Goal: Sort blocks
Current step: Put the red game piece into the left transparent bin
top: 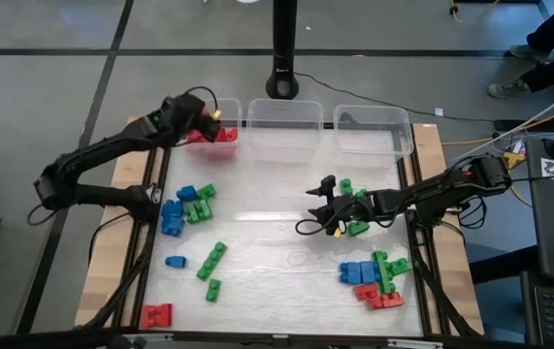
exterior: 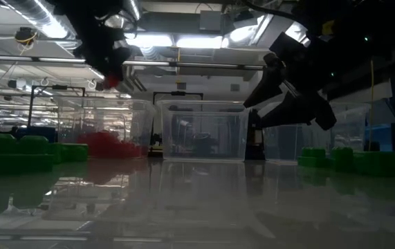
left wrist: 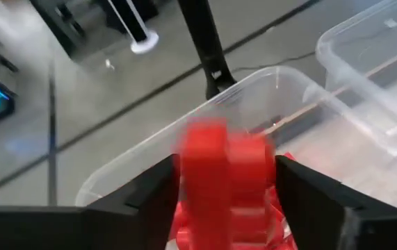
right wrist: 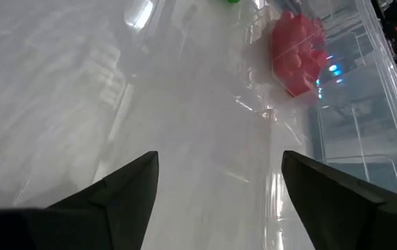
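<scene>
Loose blocks (top: 187, 208) are scattered at nine and four o'clock on the table (top: 277, 233). The right gripper (top: 323, 206) is held wide open and empty near the centre. At eleven o'clock, a red block (left wrist: 224, 173) is seen between the left gripper's (left wrist: 226, 191) parted fingers above the left bin (top: 216, 124); whether it is gripped cannot be told.

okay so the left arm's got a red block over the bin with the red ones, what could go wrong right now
The red block sits between the left gripper's fingers above the left bin. It seems close to the bin's rim, so it might bounce out onto the table when released.

The right gripper hangs open near green blocks; a low sweep could scatter them.
</scene>
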Controlling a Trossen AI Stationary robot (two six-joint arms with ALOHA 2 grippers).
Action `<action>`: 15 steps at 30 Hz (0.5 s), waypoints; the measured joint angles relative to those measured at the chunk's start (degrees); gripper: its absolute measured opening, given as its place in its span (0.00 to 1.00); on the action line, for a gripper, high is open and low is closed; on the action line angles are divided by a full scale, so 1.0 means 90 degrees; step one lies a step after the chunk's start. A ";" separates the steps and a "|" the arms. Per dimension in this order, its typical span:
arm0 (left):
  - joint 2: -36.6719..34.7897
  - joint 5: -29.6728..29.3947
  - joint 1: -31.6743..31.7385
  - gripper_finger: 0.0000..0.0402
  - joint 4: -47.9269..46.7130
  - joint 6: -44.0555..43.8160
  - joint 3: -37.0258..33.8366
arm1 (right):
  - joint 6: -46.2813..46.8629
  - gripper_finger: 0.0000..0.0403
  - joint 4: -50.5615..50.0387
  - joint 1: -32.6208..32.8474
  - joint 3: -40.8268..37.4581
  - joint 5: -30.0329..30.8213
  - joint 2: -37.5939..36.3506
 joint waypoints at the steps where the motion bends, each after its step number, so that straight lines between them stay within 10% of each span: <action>1: 0.0031 0.0151 0.0108 0.58 -0.0012 -0.0005 0.0000 | -0.0002 0.76 0.0000 0.0000 0.0000 -0.0002 0.0000; 15: -0.0495 0.0503 -0.0855 0.64 -0.0837 -0.0703 -0.0003 | 0.0007 0.76 -0.0032 0.0002 0.0000 -0.0018 0.0000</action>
